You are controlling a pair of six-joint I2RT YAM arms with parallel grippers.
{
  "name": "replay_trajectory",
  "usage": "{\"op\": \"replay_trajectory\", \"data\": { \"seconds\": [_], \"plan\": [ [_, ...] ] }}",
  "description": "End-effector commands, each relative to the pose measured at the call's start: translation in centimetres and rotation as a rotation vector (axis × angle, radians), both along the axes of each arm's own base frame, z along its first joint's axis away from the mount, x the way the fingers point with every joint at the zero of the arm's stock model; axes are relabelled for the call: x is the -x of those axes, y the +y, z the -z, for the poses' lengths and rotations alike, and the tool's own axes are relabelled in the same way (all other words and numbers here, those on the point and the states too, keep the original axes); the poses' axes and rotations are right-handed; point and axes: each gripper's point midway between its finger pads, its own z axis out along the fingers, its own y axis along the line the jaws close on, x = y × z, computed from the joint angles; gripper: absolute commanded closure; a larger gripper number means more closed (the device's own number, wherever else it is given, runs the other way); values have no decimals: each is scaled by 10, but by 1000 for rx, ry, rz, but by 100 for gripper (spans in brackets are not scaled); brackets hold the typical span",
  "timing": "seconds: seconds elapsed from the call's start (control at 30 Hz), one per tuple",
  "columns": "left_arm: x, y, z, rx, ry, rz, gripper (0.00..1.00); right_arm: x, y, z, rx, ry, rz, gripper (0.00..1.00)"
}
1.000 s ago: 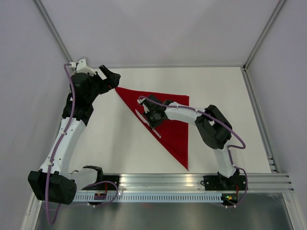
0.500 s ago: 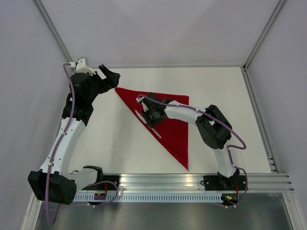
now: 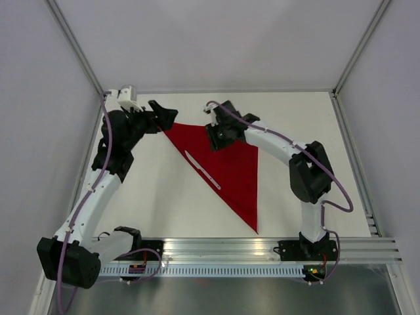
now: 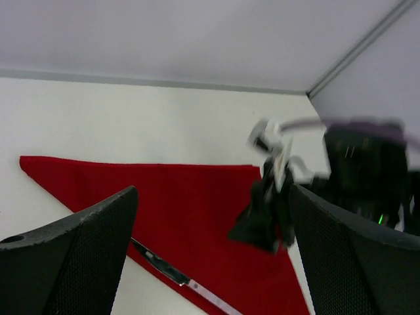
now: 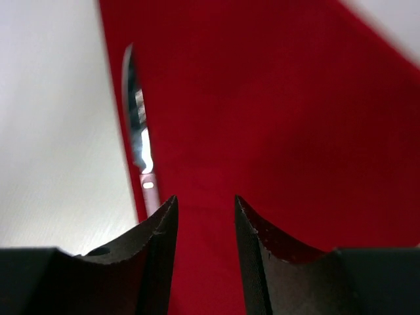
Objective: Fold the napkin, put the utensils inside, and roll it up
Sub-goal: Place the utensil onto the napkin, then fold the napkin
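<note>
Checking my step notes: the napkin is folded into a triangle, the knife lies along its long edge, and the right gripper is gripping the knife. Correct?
No: the right gripper holds nothing. The right wrist view shows its jaws apart above the napkin, the knife lying free ahead of them. The rest is right.

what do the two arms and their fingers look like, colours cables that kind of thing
The left arm and right arm match: white tubular links joined by bulky black joint housings. A thin purple cable loops loosely along each arm. The fingers are black and wedge-shaped, tapering to narrow tips, with a fine mesh-like texture on their faces.
</note>
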Motion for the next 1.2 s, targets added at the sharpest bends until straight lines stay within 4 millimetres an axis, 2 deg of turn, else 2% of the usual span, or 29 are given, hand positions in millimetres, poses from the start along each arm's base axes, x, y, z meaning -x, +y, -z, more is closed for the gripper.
{"op": "replay_trajectory", "data": {
  "seconds": [0.0,0.03,0.07,0.1,0.13,0.17,0.2,0.23,0.27,0.3,0.33,0.37,0.4,0.43,0.5,0.53,0.6,0.63,0.7,0.73,0.77,0.8,0.83,0.87,0.97,1.0,1.07,1.13,1.17],
  "plan": [
    [29,-38,0,-156,-183,107,0,-63,-90,-73,-93,-126,208,54],
    [47,-69,8,-190,-212,180,0,-69,-106,-78,-106,-132,228,54],
    [53,-72,12,-255,-264,157,0,-73,-124,-85,-120,-143,257,54],
    [62,-84,32,-268,-304,187,0,-86,-161,-89,-133,-146,330,54],
    [82,-107,41,-273,-340,245,0,-88,-173,-94,-166,-135,338,54],
    [90,-113,49,-300,-374,264,0,-89,-191,-102,-185,-141,364,54],
    [100,-116,76,-343,-378,277,0,-95,-227,-105,-192,-147,430,54],
    [116,-131,76,-329,-425,325,0,-92,-239,-103,-211,-133,438,54],
    [123,-135,83,-348,-447,343,0,-91,-255,-109,-219,-150,461,54],
    [131,-139,107,-382,-431,382,0,-92,-287,-110,-217,-162,520,53],
    [150,-155,109,-370,-475,445,0,-91,-297,-110,-220,-165,536,53],
    [155,-158,118,-424,-493,457,0,-86,-304,-107,-230,-167,539,53],
    [161,-163,138,-479,-478,477,0,-84,-319,-105,-228,-172,567,53],
    [177,-175,143,-493,-502,522,0,-83,-325,-103,-226,-174,577,53],
    [187,-185,153,-552,-520,552,0,-79,-335,-94,-227,-175,597,53],
    [202,-196,163,-582,-530,598,0,-77,-337,-88,-229,-165,602,53],
    [210,-203,168,-631,-559,612,0,-77,-342,-83,-239,-152,607,54],
    [221,-212,179,-668,-570,662,0,-78,-343,-80,-240,-145,609,54],
    [229,-220,184,-702,-597,673,0,-78,-347,-76,-243,-137,613,55],
    [240,-226,188,-710,-619,701,0,-79,-347,-75,-244,-135,610,55],
    [242,-229,202,-764,-621,716,0,-79,-350,-76,-243,-139,614,55],
    [252,-236,199,-746,-653,725,0,-79,-352,-76,-238,-143,614,55],
    [256,-240,201,-774,-686,734,0,-80,-352,-75,-235,-144,615,55],
    [258,-246,212,-817,-689,737,0,-80,-353,-75,-234,-148,615,55],
    [272,-266,207,-824,-763,740,2,-82,-354,-72,-231,-148,616,56],
    [276,-272,219,-848,-774,757,3,-82,-354,-72,-232,-148,613,56],
    [285,-283,219,-857,-810,768,7,-83,-354,-72,-234,-148,612,57],
    [290,-290,230,-869,-806,787,10,-84,-354,-70,-229,-146,613,57],
    [292,-295,230,-859,-807,803,16,-84,-355,-69,-227,-146,611,57]
  ]
}}
